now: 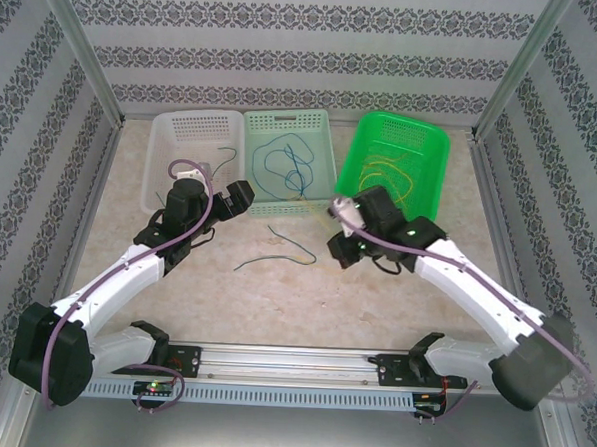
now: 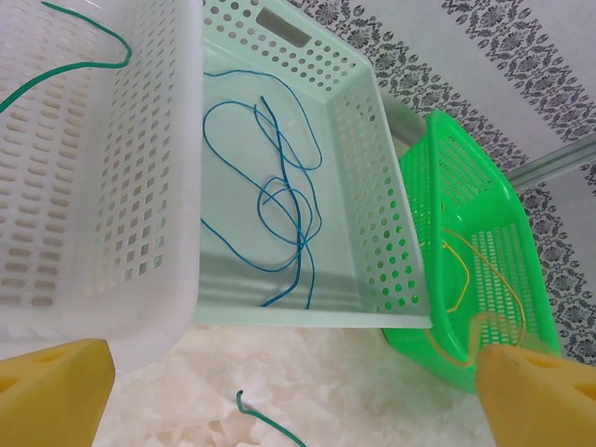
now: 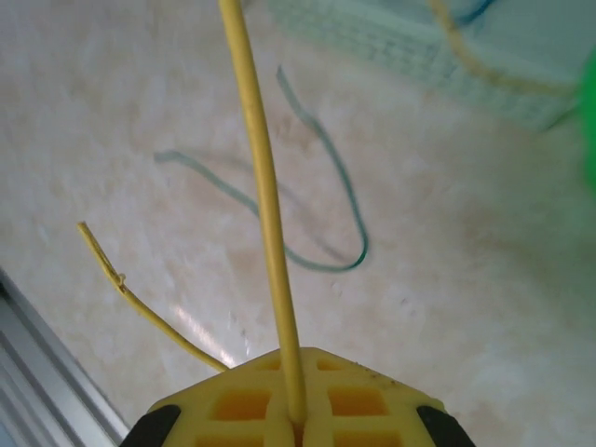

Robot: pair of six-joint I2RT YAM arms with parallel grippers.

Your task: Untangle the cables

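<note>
Where right hand (image 3: 296, 424) pinches it, thin yellow wire (image 3: 264, 191): straight, long axis pointing away from hand.
Left hand (image 2: 296, 400): spread.

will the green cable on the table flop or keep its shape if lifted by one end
Probably floppy: the green cable lies in loose curves flat on the table. Likely very light, since it is so thin. It may keep some curl, as its end is hooked.
</note>
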